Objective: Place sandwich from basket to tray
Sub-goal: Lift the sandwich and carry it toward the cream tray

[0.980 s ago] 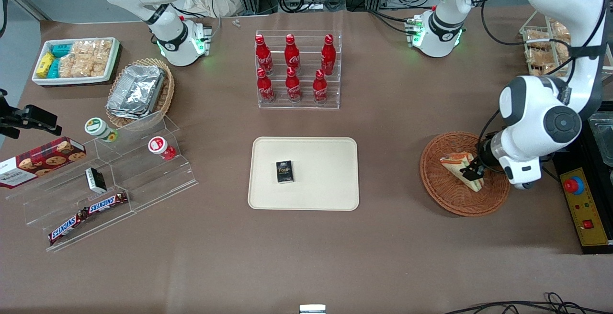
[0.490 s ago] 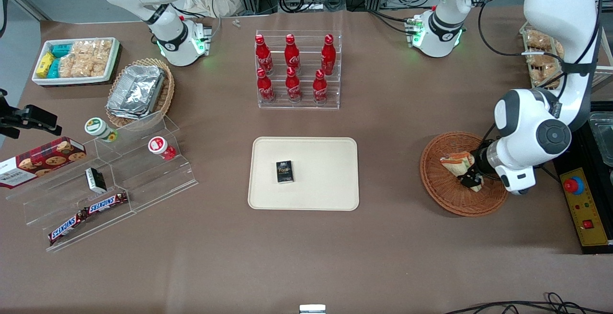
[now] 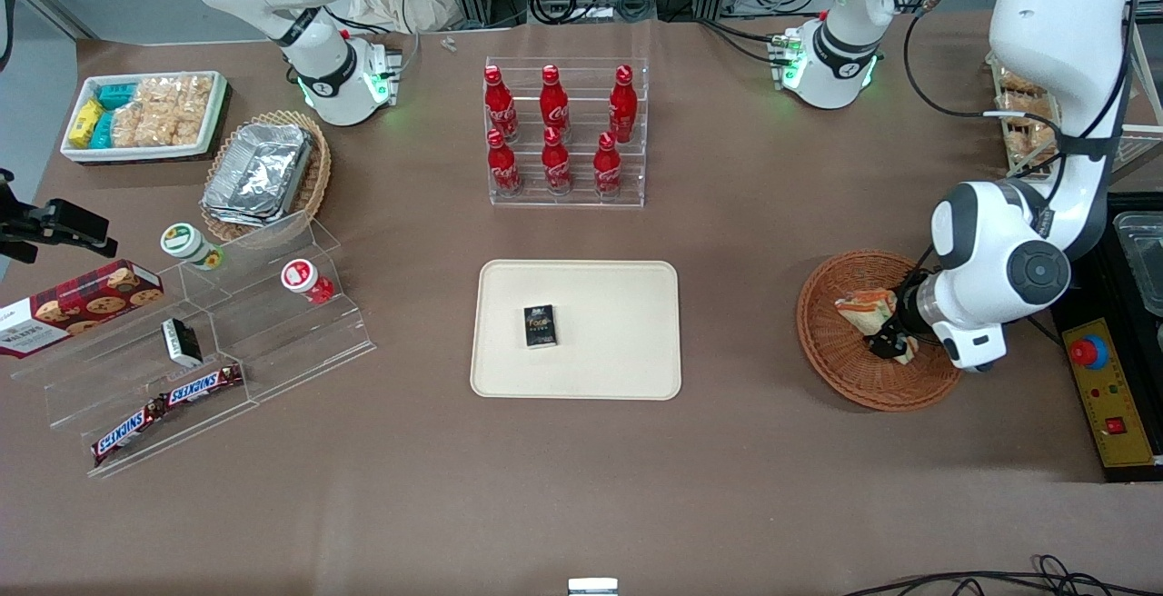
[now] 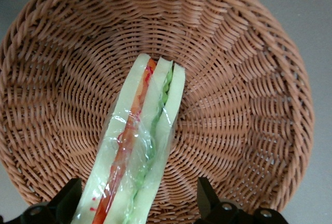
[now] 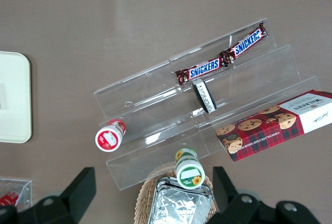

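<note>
The sandwich (image 3: 859, 307), a pale wedge in clear wrap, lies in the round reddish-brown wicker basket (image 3: 836, 355) toward the working arm's end of the table. My left gripper (image 3: 887, 334) is low in the basket and open. In the left wrist view its two black fingertips (image 4: 206, 194) stand either side of the sandwich (image 4: 150, 130), whose orange and green layers face the camera. A gap of bare basket (image 4: 249, 79) shows between one fingertip and the bread. The cream tray (image 3: 618, 305) lies mid-table.
A small black box (image 3: 540, 325) lies on the tray. A clear rack of red cola bottles (image 3: 563, 133) stands farther from the front camera than the tray. A yellow control box with a red button (image 3: 1104, 387) sits beside the basket.
The left arm's wrist has shifted a little toward the tray and settled over the sandwich, covering more of it. Since half a second ago it has barely moved.
</note>
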